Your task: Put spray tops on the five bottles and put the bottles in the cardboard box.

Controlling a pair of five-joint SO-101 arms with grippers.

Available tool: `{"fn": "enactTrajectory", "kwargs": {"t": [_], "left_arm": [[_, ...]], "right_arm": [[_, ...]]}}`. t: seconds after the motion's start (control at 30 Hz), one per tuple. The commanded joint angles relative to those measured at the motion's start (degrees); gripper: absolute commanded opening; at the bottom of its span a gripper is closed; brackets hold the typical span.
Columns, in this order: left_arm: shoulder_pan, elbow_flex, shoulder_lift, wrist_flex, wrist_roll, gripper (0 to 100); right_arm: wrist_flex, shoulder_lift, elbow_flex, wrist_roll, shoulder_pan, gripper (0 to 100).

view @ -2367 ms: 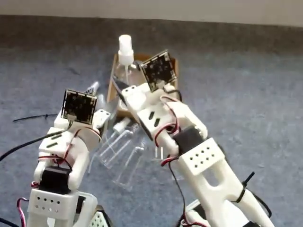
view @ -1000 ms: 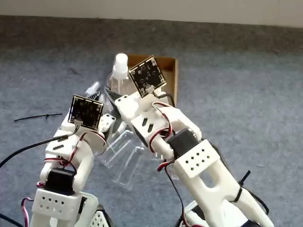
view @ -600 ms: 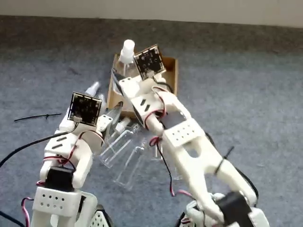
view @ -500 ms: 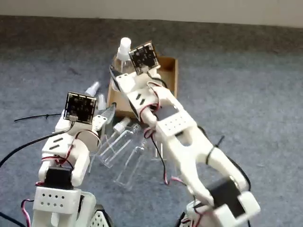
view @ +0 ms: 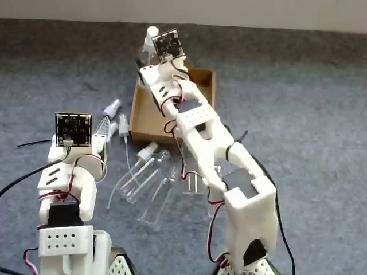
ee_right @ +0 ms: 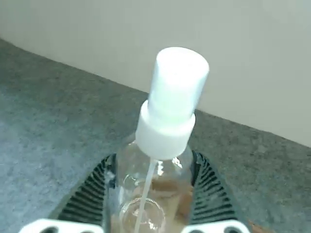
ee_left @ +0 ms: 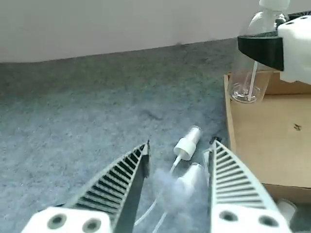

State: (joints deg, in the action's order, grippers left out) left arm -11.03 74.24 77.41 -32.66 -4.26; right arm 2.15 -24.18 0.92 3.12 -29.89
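Bottle (ee_left: 249,76) is hanging at the far edge of the cardboard box (ee_left: 272,128), clamped in the right gripper (ee_right: 151,167); left gripper (ee_left: 180,145) is half open above 2 spray tops (ee_left: 187,144).

1 clear capped bottle (ee_right: 170,97) with a white top is held upright by the right gripper (ee_right: 150,187) at the far-left corner of the open cardboard box (view: 150,114). 2 loose spray tops (view: 112,107) lie left of it, and other clear bottles (view: 140,175) lie on their sides by its near edge
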Motion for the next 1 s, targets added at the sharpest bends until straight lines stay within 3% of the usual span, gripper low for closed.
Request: {"fn": "enactTrajectory", "kwargs": {"t": [0.0,0.2,0.97], "left_arm": [[-0.6,-0.4,0.3,1.2,0.4,18],[-0.6,-0.4,0.3,1.2,0.5,18],[-0.6,-0.5,0.3,0.8,0.5,18]], "right_arm": [[1.5,0.1,4.0,1.1,0.9,0.4],[1.5,-3.7,4.1,6.4,0.9,0.4],[7.8,-6.5,3.9,6.2,1.6,0.4]]}}
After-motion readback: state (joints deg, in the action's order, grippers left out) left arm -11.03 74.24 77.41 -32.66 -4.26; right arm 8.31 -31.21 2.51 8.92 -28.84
